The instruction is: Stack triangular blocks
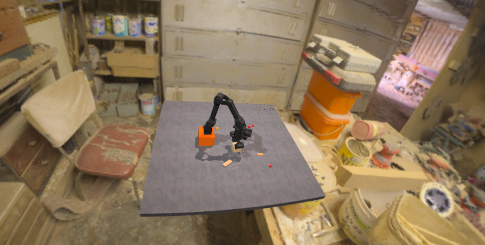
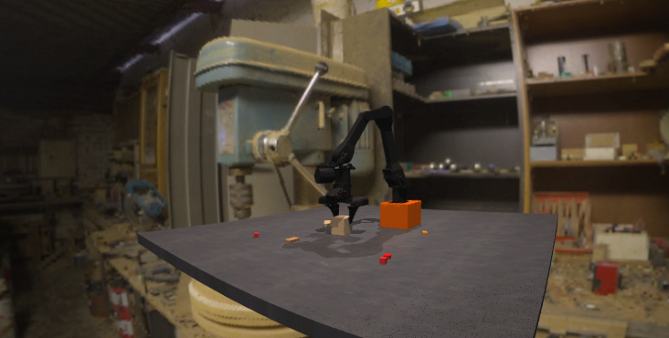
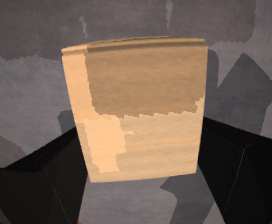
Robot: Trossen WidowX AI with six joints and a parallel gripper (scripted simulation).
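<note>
My gripper (image 1: 237,145) (image 2: 343,217) (image 3: 137,124) is shut on the upper tan triangular block (image 3: 147,82), with one finger on each side. Its broad flat face points up at the wrist camera. The lower triangular block (image 2: 340,230) is under it on the table. Together they look close to one square block in the exterior view. In the wrist view only a thin strip shows beyond the held block's far edge, nearly parallel to it. The sloped faces are hidden, so I cannot tell whether they touch fully or whether the top is exactly level.
On the dark table (image 1: 189,189) (image 2: 444,284), a tan flat piece (image 1: 227,163) (image 2: 327,223) and an orange flat piece (image 1: 260,153) (image 2: 292,239) lie near the blocks. Red cubes (image 1: 270,165) (image 2: 256,234) (image 2: 383,260) and a small orange piece (image 1: 216,128) (image 2: 424,232) lie farther off. The arm stands on an orange box (image 1: 206,138) (image 2: 399,216).
</note>
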